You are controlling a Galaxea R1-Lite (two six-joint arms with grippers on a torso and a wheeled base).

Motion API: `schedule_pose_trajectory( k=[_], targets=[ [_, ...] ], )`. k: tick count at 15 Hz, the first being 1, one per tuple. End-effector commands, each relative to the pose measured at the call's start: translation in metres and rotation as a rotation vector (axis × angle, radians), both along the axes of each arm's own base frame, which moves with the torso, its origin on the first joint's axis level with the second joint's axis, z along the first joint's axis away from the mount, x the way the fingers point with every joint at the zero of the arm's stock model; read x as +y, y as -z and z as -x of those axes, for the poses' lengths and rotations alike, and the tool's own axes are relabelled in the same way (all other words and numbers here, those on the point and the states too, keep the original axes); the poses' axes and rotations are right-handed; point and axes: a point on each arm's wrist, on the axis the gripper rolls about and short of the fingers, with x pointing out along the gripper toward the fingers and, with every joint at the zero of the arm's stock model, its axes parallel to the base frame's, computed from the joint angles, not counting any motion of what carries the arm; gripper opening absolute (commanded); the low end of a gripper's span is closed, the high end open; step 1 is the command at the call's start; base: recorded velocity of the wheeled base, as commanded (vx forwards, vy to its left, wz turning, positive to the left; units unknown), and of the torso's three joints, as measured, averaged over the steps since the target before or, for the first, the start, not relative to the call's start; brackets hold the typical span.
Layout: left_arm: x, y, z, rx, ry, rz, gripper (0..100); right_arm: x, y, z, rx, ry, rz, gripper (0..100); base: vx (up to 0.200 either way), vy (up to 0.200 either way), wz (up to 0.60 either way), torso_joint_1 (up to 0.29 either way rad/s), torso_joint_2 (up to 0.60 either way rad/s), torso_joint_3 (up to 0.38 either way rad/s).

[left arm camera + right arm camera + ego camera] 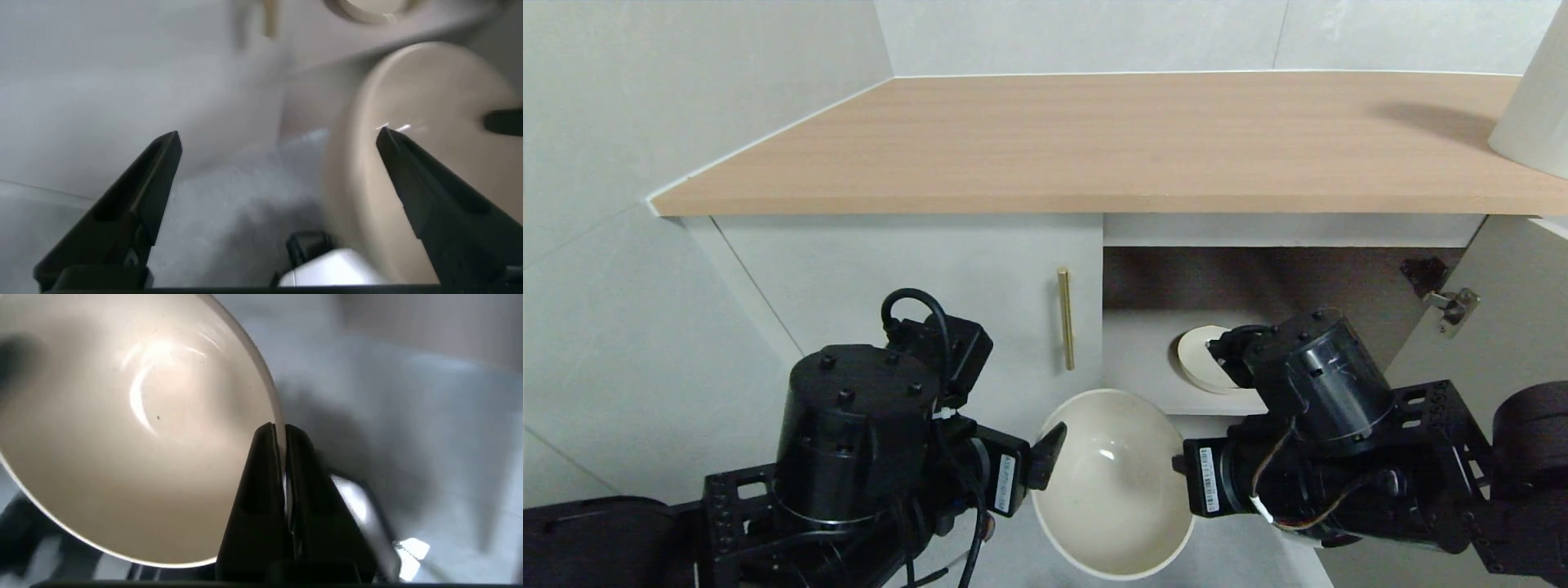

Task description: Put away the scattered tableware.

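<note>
A cream bowl (1111, 482) hangs tilted in front of the cabinet, low and between my two arms. My right gripper (1180, 467) is shut on its right rim; in the right wrist view the two fingers (270, 498) pinch the thin edge of the bowl (139, 433). My left gripper (278, 139) stands open beside the bowl's left rim (409, 155), one dark finger (1050, 451) close to the edge, and I cannot tell whether it touches. A small cream dish (1201, 357) lies on the shelf inside the open cabinet.
The left cabinet door with a gold bar handle (1064, 318) is closed. The right door (1511, 327) is swung open, its hinge showing. A wooden countertop (1094, 139) runs above, with a white cylinder (1535, 114) at its right end.
</note>
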Motion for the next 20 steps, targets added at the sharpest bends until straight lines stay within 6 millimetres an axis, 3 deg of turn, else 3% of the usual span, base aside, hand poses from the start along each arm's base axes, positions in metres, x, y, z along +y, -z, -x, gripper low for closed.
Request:
schedule_pose_trajectory(
  k=[1, 4, 8, 13, 20],
  targets=[
    [0.006, -0.003, -0.009, -0.023, -0.038, 0.027, 100, -0.011, 0.009, -0.017, -0.034, 0.128, 0.036, 0, 0.000, 0.000, 0.00, 0.000, 0.00, 0.000],
    [0.008, -0.006, -0.013, -0.052, -0.053, 0.059, 100, -0.024, 0.028, -0.050, -0.169, 0.274, -0.033, 0, 0.000, 0.000, 0.00, 0.000, 0.00, 0.000],
    [0.011, -0.006, -0.015, -0.053, -0.067, 0.057, 100, -0.052, 0.052, -0.110, -0.213, 0.501, -0.017, 0, 0.000, 0.000, 0.00, 0.000, 0.00, 0.000],
    [0.011, -0.006, -0.015, -0.052, -0.067, 0.059, 100, -0.081, 0.048, -0.141, -0.233, 0.633, -0.055, 0, 0.000, 0.000, 0.00, 0.000, 0.00, 0.000],
    [0.010, -0.006, -0.016, -0.052, -0.067, 0.058, 100, -0.104, 0.074, -0.187, -0.216, 0.740, -0.048, 0, 0.000, 0.000, 0.00, 0.000, 0.00, 0.000]
  ],
)
